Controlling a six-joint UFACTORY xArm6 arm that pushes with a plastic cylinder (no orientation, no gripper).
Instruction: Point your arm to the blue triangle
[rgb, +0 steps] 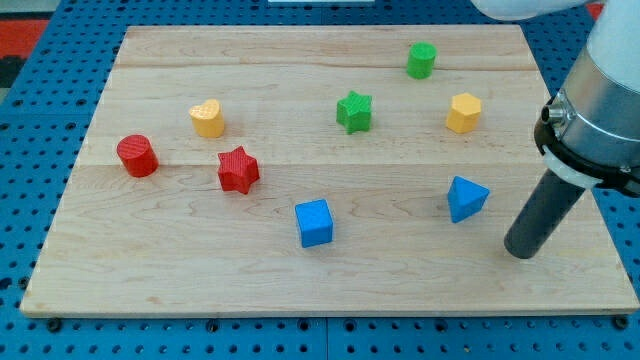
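Note:
The blue triangle (466, 198) lies on the wooden board (200, 280) at the view's right, below the yellow hexagon (463, 113). My tip (520, 250) rests on the board to the right of and a little below the blue triangle, a short gap apart from it, not touching. The dark rod rises from the tip toward the view's upper right into the arm's grey collar (595, 130).
A blue cube (314, 223) sits at the bottom centre. A red star (238, 170), a red cylinder (137, 156) and a yellow heart (207, 118) are at the left. A green star (354, 111) and a green cylinder (422, 60) are at the top centre-right.

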